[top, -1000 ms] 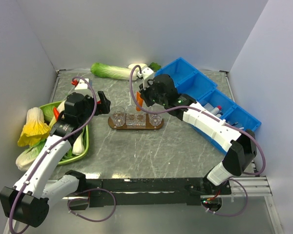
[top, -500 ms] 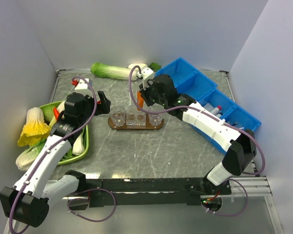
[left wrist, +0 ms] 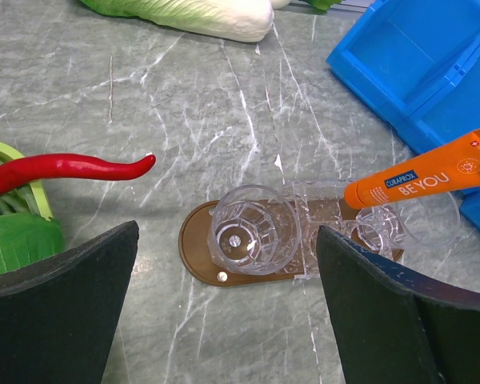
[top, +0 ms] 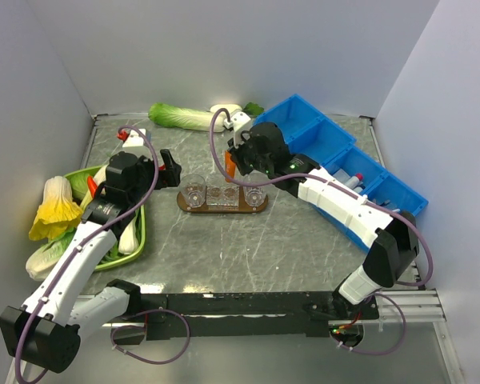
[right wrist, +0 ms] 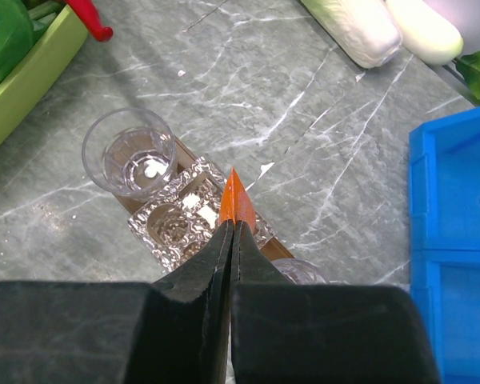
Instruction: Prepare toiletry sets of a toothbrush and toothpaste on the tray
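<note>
The dark-brown tray (top: 262, 206) lies mid-table with two clear cups (top: 194, 190) (top: 256, 194) and a clear glass holder (top: 222, 197) on it. My right gripper (top: 242, 158) is shut on the flat end of the orange toothpaste (top: 229, 166), which hangs tilted just above the holder (right wrist: 180, 216). In the right wrist view the tube's tail (right wrist: 234, 200) sticks out past the closed right gripper (right wrist: 230, 228). My left gripper (top: 170, 170) is open and empty, left of the tray; its view shows the left cup (left wrist: 252, 230), tray (left wrist: 196, 244) and toothpaste (left wrist: 420, 180). The toothbrush is out of view.
A green dish (top: 140, 232) of vegetables sits at the left, with a red chili (left wrist: 64, 170) over its rim. A napa cabbage (top: 184, 118) lies at the back. Blue bins (top: 336, 152) line the right side, one holding white tubes (top: 354, 180).
</note>
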You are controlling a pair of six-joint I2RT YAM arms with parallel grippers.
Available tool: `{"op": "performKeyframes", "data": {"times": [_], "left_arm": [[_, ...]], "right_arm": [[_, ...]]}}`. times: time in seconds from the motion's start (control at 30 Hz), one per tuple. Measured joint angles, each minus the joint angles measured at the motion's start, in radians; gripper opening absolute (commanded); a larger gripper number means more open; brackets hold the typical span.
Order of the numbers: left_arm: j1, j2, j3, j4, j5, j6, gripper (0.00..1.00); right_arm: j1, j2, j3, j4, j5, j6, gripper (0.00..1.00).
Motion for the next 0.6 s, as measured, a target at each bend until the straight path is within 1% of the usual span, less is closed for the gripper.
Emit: {"op": "performKeyframes", "data": {"times": [0.6], "left_arm": [[0.0,0.006,0.0,0.0,0.0,0.0,0.97]], "right_arm": [[0.0,0.021,0.018,0.0,0.001,0.0,0.0]]}}
